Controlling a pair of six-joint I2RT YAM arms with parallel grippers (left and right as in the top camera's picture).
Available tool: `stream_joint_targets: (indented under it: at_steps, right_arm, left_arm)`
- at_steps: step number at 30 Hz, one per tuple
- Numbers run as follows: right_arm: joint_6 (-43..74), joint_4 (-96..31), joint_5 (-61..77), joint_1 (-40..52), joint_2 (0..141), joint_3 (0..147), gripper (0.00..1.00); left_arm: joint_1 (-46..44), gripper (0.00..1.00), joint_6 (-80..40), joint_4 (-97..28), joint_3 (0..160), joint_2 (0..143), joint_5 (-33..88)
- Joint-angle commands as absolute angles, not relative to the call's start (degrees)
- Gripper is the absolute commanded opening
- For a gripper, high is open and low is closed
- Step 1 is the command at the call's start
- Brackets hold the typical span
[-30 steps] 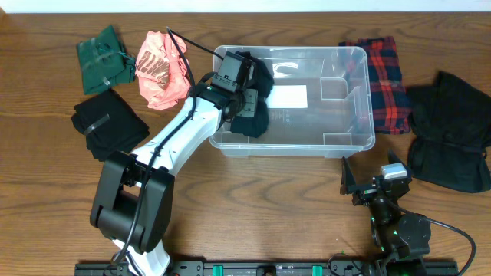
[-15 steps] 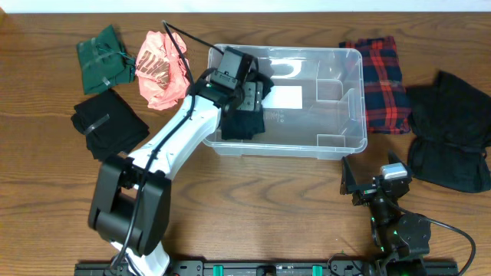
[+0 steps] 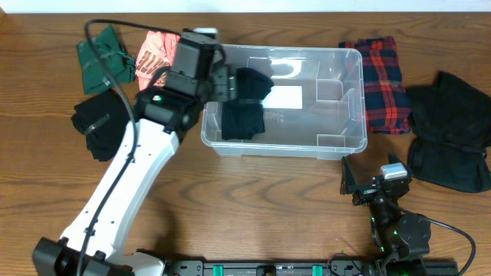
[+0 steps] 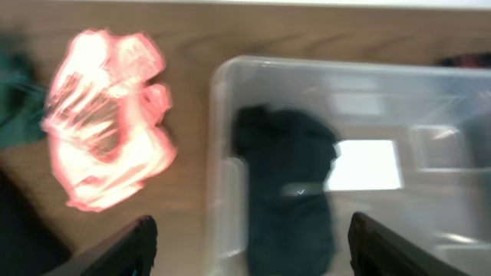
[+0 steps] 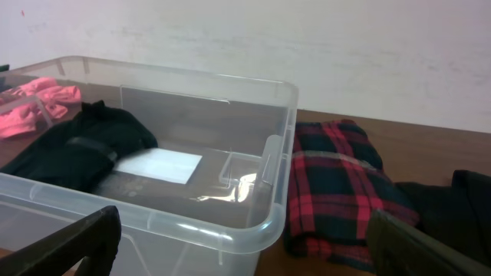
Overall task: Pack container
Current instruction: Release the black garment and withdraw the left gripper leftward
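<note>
Container (image 3: 284,146): centre of worktop (image 3: 261,199), black garment (image 3: 244,115) inside at its left end | left fingers (image 4: 134,244): spread wide, empty, above garment, leaving it packed | right fingers (image 5: 77,239): wide, empty, parked near container.

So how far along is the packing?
Done: one black garment lies in the container, at its left end. In hand: nothing; left claw open above it, right claw open, idle. Left: five on the table: pink garment, green garment, dark garment on the container's left; plaid garment, big black garment on its right.
</note>
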State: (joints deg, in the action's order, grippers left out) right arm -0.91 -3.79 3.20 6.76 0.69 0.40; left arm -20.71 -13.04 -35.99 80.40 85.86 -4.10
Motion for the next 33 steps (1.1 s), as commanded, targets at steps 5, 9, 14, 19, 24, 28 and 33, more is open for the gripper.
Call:
stream_joint_targets:
  at_steps: [5,9,14,19,24,28,33]
  right_arm:
    - [-1.8,-4.01,3.25,7.2,0.38,0.32,0.99]
    - [-1.8,-4.01,3.22,7.2,0.38,0.32,0.99]
    - [-1.8,-4.01,3.22,7.2,0.38,0.32,0.99]
    - [-1.8,-4.01,3.25,7.2,0.38,0.32,0.99]
    - [-1.8,-4.01,3.22,7.2,0.38,0.32,0.99]
    - [-1.8,-4.01,3.25,7.2,0.38,0.32,0.99]
    - [-1.8,-4.01,3.25,7.2,0.38,0.32,0.99]
  left_arm:
    - [-14.83,0.49,-12.05,-44.73,81.06,85.82,-9.78]
    - [-11.7,0.43,-12.08,-47.62,80.75,85.84,-9.74]
    - [-9.58,0.43,-12.08,-48.84,79.68,85.84,-9.72]
    - [-9.43,0.43,-12.49,-48.82,76.82,85.84,-9.69]
    - [-9.37,0.43,-12.75,-48.56,74.02,86.32,-9.72]
    - [-9.39,0.38,-12.73,-47.51,72.51,87.29,-9.74]
    - [-9.39,0.3,-12.73,-47.16,72.42,88.88,-9.74]
